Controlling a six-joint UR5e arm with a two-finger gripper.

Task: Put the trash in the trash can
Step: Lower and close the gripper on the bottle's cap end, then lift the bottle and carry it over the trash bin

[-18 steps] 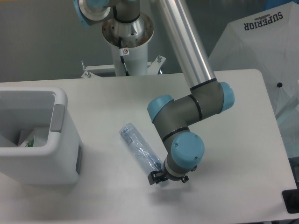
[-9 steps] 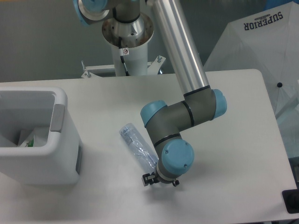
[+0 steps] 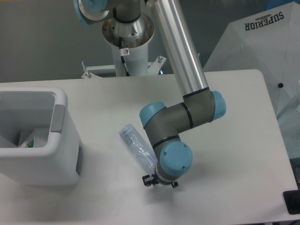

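The table fills most of the frame. The trash can stands at the left edge, and a wrapper with a green bit lies inside it. The bottle lies flat in the middle of the frame, its lower end hidden under the wrist. It looks light, thin and springy, probably slippery; I think the middle of its body is the best place to grasp. The gripper is low, at the bottle's lower end, its fingers showing below the wrist, partly open, but I cannot tell whether it holds something.
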